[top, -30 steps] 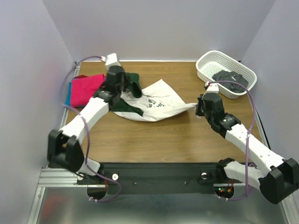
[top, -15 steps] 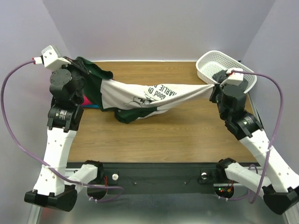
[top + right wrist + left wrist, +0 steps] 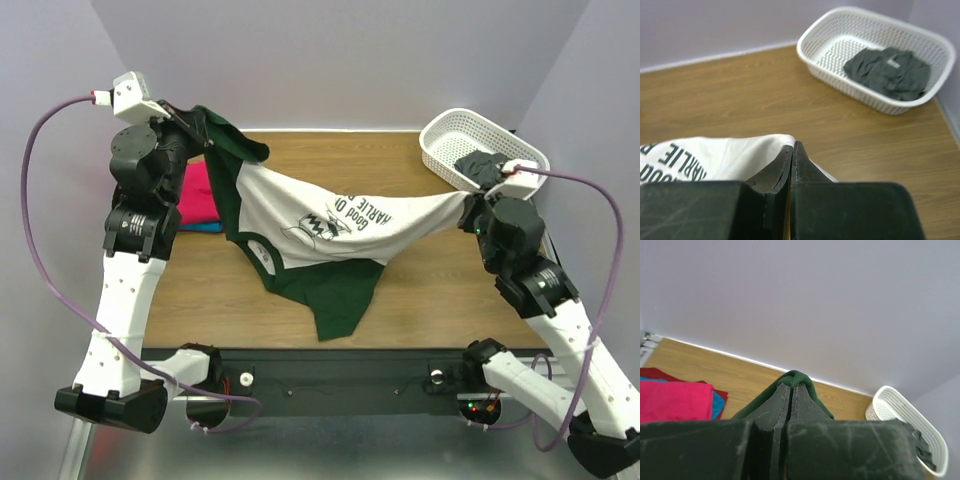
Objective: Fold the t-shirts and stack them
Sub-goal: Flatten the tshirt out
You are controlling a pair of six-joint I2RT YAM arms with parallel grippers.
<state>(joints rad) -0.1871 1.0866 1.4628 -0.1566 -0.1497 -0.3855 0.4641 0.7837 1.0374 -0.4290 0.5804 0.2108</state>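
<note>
The top external camera looked steeply down from high behind the near edge of the table [image 3: 450, 285], wide enough to hold all of it. Each wrist camera sat right behind its own fingers. The left fingers [image 3: 781, 412] pointed toward the back wall [image 3: 815, 300], and the right fingers [image 3: 782, 172] pointed low across the wood. All three views shared the white basket [image 3: 432, 155] (most of it from the left wrist) and the t-shirt [image 3: 300, 215].

Taut t-shirt [image 3: 292, 205] across table [image 3: 440, 295] middle
</note>
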